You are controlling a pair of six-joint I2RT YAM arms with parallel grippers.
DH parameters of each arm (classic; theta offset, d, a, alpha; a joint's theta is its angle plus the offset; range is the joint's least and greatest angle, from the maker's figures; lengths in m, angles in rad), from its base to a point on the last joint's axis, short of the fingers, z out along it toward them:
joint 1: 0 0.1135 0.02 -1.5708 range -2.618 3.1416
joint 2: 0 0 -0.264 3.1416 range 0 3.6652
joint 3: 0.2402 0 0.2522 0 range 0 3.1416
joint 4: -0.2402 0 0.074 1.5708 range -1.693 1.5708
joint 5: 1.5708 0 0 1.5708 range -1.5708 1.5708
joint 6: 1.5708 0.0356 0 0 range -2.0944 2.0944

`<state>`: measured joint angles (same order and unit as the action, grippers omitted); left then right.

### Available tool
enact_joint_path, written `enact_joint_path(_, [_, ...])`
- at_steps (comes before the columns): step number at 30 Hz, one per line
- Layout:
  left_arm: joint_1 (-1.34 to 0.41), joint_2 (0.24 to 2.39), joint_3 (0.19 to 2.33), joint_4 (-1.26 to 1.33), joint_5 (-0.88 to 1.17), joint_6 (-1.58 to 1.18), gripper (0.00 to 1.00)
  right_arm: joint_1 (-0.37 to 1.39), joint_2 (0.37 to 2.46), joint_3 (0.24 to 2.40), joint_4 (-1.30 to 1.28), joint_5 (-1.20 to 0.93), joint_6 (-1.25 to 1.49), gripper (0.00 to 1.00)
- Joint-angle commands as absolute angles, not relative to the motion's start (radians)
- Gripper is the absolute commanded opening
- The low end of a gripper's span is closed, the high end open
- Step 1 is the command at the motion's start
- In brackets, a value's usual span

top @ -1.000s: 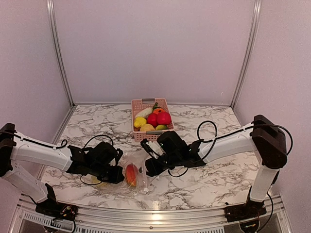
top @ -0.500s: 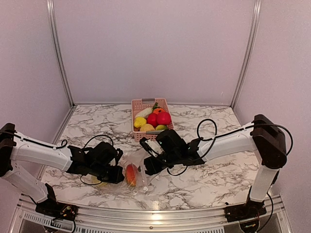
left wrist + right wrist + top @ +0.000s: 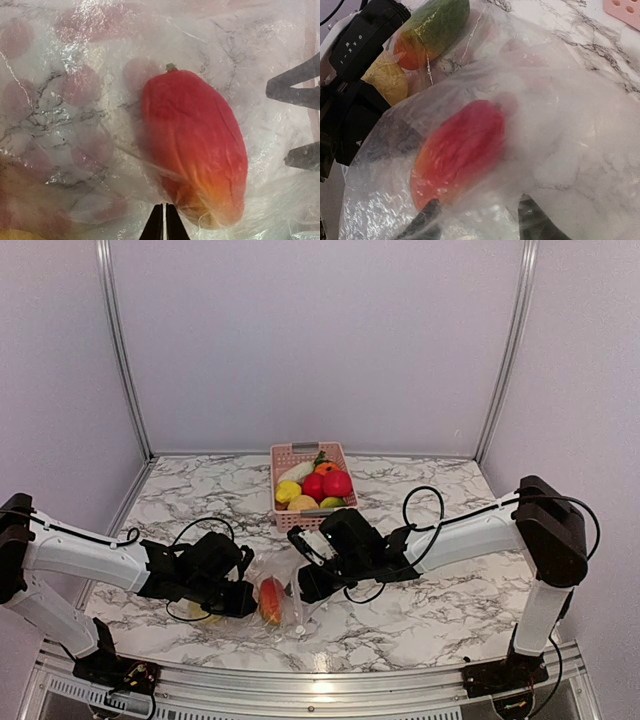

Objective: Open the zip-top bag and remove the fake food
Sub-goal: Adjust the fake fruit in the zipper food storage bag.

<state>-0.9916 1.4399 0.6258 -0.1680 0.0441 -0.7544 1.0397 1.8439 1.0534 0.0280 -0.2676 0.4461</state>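
The zip-top bag (image 3: 290,616) lies crinkled on the marble between both arms. A red-orange fake fruit (image 3: 195,145) shows through its film, also seen in the right wrist view (image 3: 460,150). My left gripper (image 3: 164,225) is shut, its tips pinching bag film just beside the fruit's orange end. My right gripper (image 3: 480,222) stands open at the bag's other side, its fingers (image 3: 535,222) veiled by plastic, the fruit just ahead of them. A green-orange piece (image 3: 432,30) and a yellow piece (image 3: 387,77) lie under film by the left gripper. More fake food (image 3: 325,484) fills the basket.
The pink slotted basket (image 3: 290,452) stands at the back centre of the marble table (image 3: 440,610). Black cables (image 3: 425,510) loop over the table beside the right arm. Metal frame posts and pale walls close in the back and sides.
The right gripper has stayed in place at the bag. The left arm, bag and fruit look unchanged.
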Motion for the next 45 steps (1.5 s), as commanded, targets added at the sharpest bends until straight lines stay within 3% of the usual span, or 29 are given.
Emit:
enact_joint_path(1, [-0.994,1.471,0.622,-0.183,0.042,-0.742,0.04,1.049,1.858,1.091,0.018,-0.262,0.46,0.5])
enact_joint_path(45, [-0.989,1.422,0.581,-0.191,0.019,-0.753,0.04,1.052,1.88,1.129,-0.031,-0.26,0.454,0.5])
